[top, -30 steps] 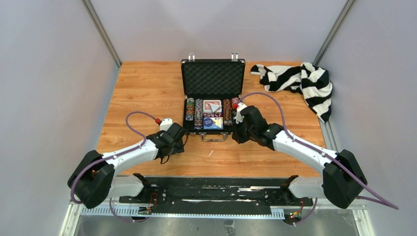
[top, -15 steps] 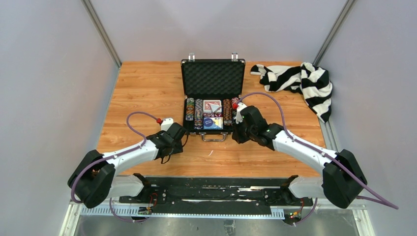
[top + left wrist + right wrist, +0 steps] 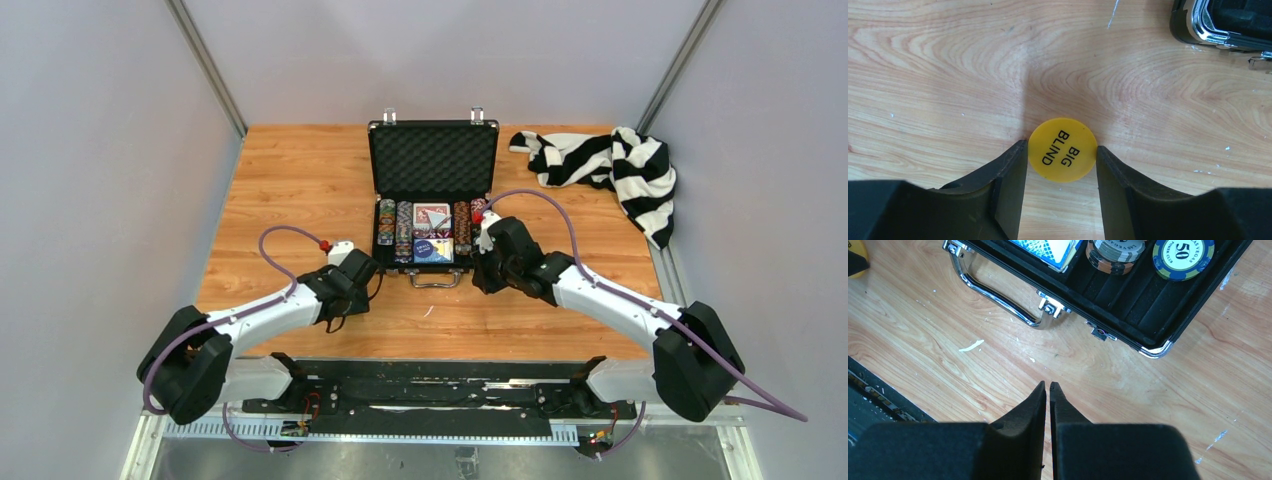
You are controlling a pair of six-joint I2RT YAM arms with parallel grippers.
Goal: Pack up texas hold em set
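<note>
Between the fingers of the left gripper (image 3: 1060,146), low in the middle of the left wrist view, a yellow button (image 3: 1063,150) marked BIG BLIND is seen lying flat on the table (image 3: 948,75). Its rim is met, or all but met, by a finger on each side; whether it is truly pinched cannot be told. Being round, it offers no long axis, and only its thin edge can be gripped. The open briefcase (image 3: 1228,20) is glimpsed at the upper right of that frame, so the carry is judged to run that way. The right gripper (image 3: 1048,386) is seen pressed together and empty over bare wood, below the case's chrome handle (image 3: 998,295); the left arm is plainly nearer the button.
</note>
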